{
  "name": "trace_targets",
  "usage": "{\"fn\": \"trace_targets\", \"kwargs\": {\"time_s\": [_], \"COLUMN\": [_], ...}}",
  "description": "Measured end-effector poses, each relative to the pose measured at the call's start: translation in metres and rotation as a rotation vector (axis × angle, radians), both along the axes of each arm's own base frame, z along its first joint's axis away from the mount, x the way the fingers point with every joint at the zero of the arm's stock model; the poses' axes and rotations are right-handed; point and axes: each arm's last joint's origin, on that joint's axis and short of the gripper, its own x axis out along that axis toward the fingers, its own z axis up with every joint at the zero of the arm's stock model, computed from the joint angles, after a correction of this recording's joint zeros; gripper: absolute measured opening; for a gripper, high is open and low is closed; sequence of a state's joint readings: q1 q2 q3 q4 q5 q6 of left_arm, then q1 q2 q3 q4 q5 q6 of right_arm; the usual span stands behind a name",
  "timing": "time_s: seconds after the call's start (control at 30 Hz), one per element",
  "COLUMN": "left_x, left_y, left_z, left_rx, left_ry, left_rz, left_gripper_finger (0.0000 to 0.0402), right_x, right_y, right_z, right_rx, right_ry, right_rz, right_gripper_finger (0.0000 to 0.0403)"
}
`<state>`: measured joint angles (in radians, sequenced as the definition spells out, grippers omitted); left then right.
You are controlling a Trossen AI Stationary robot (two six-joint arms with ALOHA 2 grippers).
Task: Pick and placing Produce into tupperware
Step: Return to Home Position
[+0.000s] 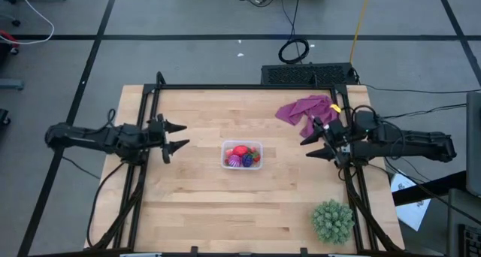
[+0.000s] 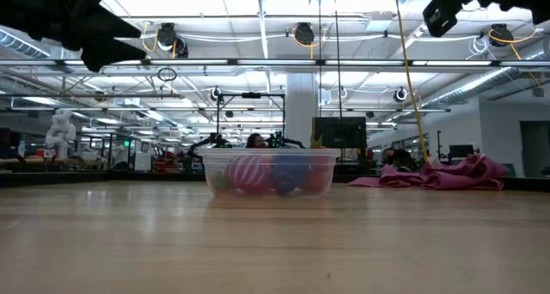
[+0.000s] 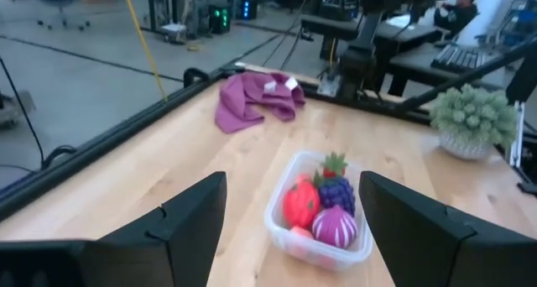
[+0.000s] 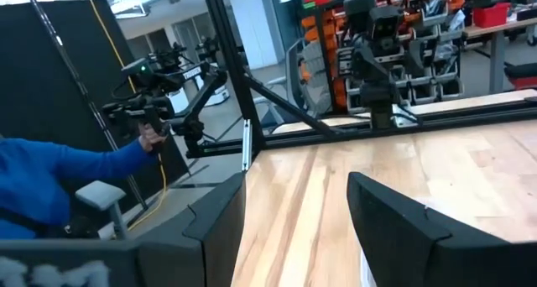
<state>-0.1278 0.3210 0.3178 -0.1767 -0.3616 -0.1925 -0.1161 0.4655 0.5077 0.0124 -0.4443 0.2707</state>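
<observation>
Produce (image 1: 240, 155) in tupperware (image 1: 223, 156); left pincer (image 1: 186, 135) & right pincer (image 1: 304, 149) both apart, flanking it

The table (image 1: 188, 204) is bare right around the tupperware (image 1: 224, 156), which stands near the centre. The left gripper (image 1: 185, 135) and right gripper (image 1: 305, 149) hang above the table to either side of the box, fingers spread and well apart from it, so you have a clear lane on each side. Note two obstacles on the right: the purple cloth (image 1: 304, 109) just beside the right gripper, and the green potted plant (image 1: 333, 221) near the front corner. Black frame rails (image 1: 240, 86) border the far and side edges.
</observation>
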Motion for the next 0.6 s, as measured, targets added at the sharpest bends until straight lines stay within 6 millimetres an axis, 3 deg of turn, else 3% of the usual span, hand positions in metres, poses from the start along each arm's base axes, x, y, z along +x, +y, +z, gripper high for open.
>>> {"fn": "trace_targets", "kwargs": {"time_s": [0.17,0.3,0.43,0.6], "left_x": [0.002,-0.002,-0.017,-0.041], "left_y": [0.0,0.003,0.004,0.007], "left_z": [-0.01,0.0,0.014,0.013], "left_rx": [0.01,0.04,0.051,0.025], "left_ry": [-0.004,-0.051,-0.145,-0.209], "left_rz": [0.009,0.039,0.042,0.041], "left_gripper_finger": [0.0274,0.0274,0.0274,0.0274], "right_x": [0.003,0.002,-0.002,-0.012], "right_y": [-0.001,-0.005,-0.007,-0.007], "right_z": [-0.011,-0.011,-0.009,-0.004], "right_rx": [-0.012,-0.015,-0.018,-0.019], "right_ry": [-0.028,-0.036,-0.056,-0.11], "right_rz": [-0.011,-0.039,-0.064,-0.072], "right_gripper_finger": [0.0199,0.0199,0.0199,0.0199]}}
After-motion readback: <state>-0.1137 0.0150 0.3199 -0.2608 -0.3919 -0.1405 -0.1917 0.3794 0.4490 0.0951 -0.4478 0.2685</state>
